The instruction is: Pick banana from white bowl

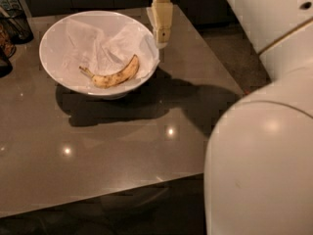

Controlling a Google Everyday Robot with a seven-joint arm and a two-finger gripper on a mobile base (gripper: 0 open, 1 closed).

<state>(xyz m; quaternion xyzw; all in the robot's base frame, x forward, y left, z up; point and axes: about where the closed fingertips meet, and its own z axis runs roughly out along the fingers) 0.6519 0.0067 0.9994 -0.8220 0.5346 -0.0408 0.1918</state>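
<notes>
One banana to lift, and nothing is grasped yet.

- **Banana:** The curved yellow banana with brown spots (115, 74) lies inside the wide round white bowl (51, 62), on its crumpled white paper lining (93, 45). It sits in the bowl's near-right part. The brownish stem points toward the bowl's left, and the blunt end rides up the right slope.
- **End effector:** The cream-coloured end effector (162, 40) hangs pointing down at the bowl's far-right rim, apart from the banana. I cannot tell whether it is released or clenched, but it carries nothing.
- **Desk:** The bowl rests on a glossy grey-brown desk (122, 146). A dark wire basket (19, 21) stands beyond the bowl's far-left side, well out of the way.

My reading is that the step in hand is the approach.

How I would run it:
- Come in over the rim toward the bowl's near side first, and descend only once I am above the banana's middle.
- Turn the wrist so the closing line crosses the banana's narrow width, not its length.
- Confirm a released state before going down.
- Lower slowly. The paper could bunch up and get pinched along with the fruit.
- Stop at light contact, because pressing on the sloped wall may tip or slide the bowl on this slick desk.
- Close gently, as the fruit looks ripe enough to bruise.
</notes>
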